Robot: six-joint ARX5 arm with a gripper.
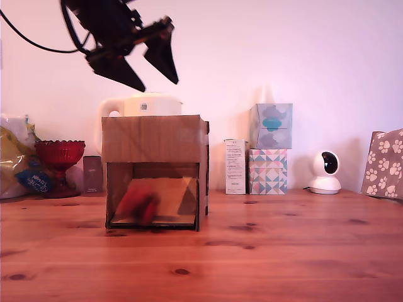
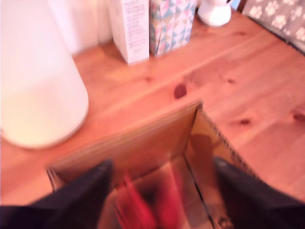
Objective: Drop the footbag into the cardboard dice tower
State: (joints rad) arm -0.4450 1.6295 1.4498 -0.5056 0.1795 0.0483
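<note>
1. One exterior view: the gripper (image 1: 146, 69) hangs with jaws spread and empty at 12 o'clock above the cardboard dice tower (image 1: 155, 171); the footbag (image 1: 138, 202) blurs red on its inner ramp.
2. Wrist view: fingers (image 2: 83, 191) parted over the tower's open top, footbag (image 2: 143, 205) inside. The drop looks done; next, I judge, the jaws close again.

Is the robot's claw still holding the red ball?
Apart. The exterior view shows the open gripper high above the cardboard dice tower, while the blurred footbag is down on its ramp.
</note>
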